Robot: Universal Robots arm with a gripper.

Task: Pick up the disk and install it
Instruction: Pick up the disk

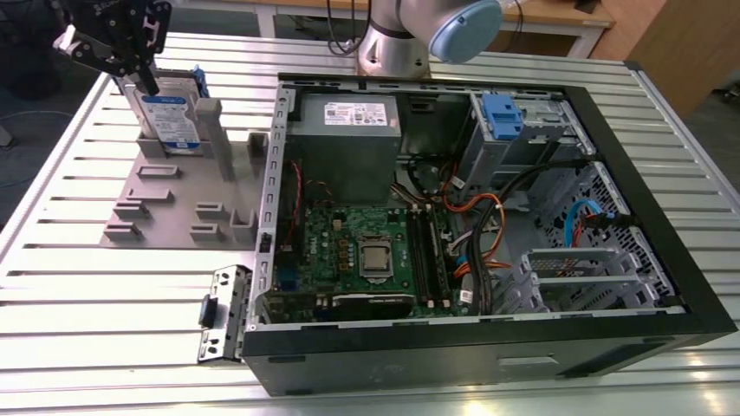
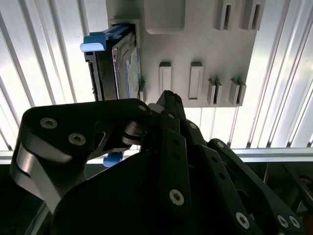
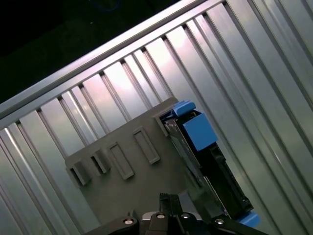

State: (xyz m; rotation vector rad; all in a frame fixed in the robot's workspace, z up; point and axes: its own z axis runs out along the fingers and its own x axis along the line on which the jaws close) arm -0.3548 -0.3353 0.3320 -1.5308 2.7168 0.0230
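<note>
Slatted aluminium table [image 1: 81, 282] carries a grey fixture [image 1: 162, 204]; the disk [image 1: 172, 121] stands on edge in a fixture slot. Directly above the fixture, the gripper [image 1: 148, 76] is spread astride the disk's top edge. Recommended: centre on the flat faces, close squarely

Camera set-up: one high and wide, two riding my wrist.
The exterior view looks steeply down from off my arm at the whole slatted table [image 1: 69, 286] and the open computer case [image 1: 463, 364]. Both wrist views look down from close above the grey holder plate [image 2: 205, 49] near the table's corner, sharing it and the disk [image 2: 122, 68] standing there.
</note>
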